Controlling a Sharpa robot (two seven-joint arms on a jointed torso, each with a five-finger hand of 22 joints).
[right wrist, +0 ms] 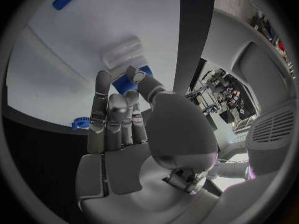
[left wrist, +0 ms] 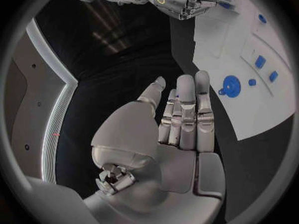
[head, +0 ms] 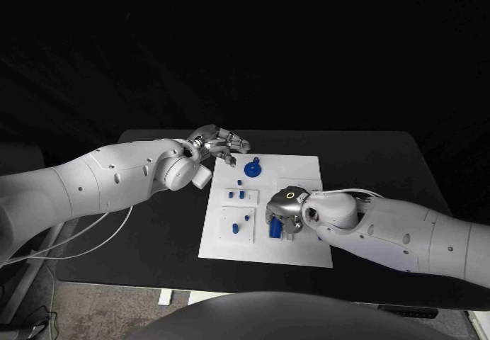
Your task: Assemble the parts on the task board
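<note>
The white task board (head: pixel 296 170) lies mid-table. My right hand (head: pixel 287 208) is low over its near right part, and its thumb and fingers pinch a blue part (head: pixel 275 227), seen between the fingertips (right wrist: pixel 126 83) in the right wrist view. A round blue part with a knob (head: pixel 253 168) sits at the board's far side. Small blue pieces (head: pixel 238 193) and another blue piece (head: pixel 235 228) stand in raised white blocks on the board's left. My left hand (head: pixel 217 142) hovers off the board's far left corner, fingers straight and holding nothing (left wrist: pixel 181 119).
Black table (head: pixel 153 212) surrounds the board, with bare surface to the left and right. In the left wrist view the round blue part (left wrist: pixel 232 86) and my right hand (left wrist: pixel 181 0) lie beyond my left fingers. A blue gear-like piece (right wrist: pixel 81 123) sits beside my right fingers.
</note>
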